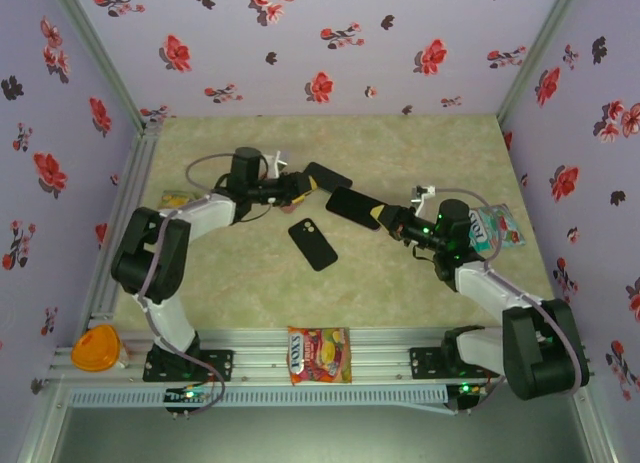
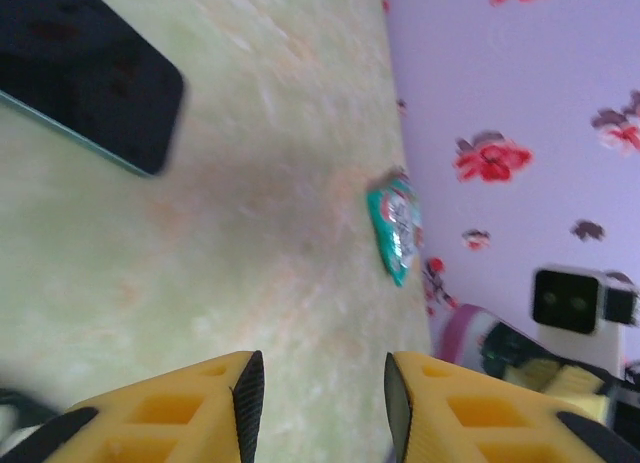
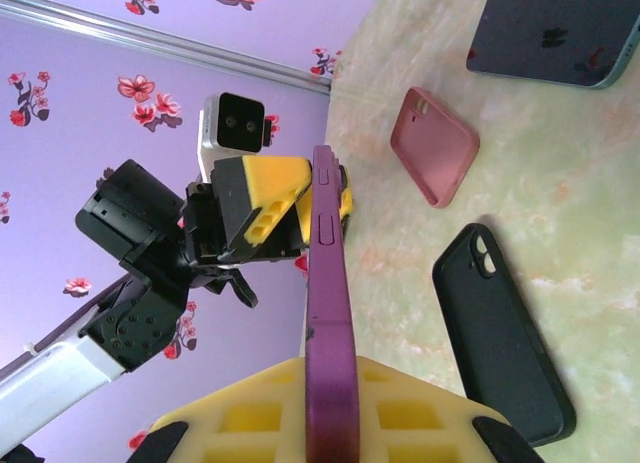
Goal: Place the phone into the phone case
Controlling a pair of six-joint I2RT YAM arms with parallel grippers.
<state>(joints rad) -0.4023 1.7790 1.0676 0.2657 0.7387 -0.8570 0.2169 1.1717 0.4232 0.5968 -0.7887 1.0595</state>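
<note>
The phone [image 1: 328, 175], dark with a teal edge, lies flat on the table beyond both grippers; I also see the phone [image 2: 80, 73] in the left wrist view and the phone [image 3: 560, 33] in the right wrist view. My right gripper [image 1: 385, 218] [image 3: 330, 375] is shut on a purple-edged phone, held edge-on above the table; from above the purple-edged phone [image 1: 352, 205] looks dark. My left gripper [image 1: 308, 186] [image 2: 323, 393] is open with nothing between its fingers, just left of the phone and close to the held phone's far end. A black case [image 1: 313, 243] [image 3: 505, 333] and a pink case [image 3: 435, 143] lie on the table.
A teal snack packet [image 1: 497, 226] [image 2: 395, 228] lies by the right wall. A yellow packet [image 1: 178, 198] lies at the left edge. A red-and-yellow packet [image 1: 319, 355] and an orange object [image 1: 95, 348] sit on the front rail. Flowered walls close three sides.
</note>
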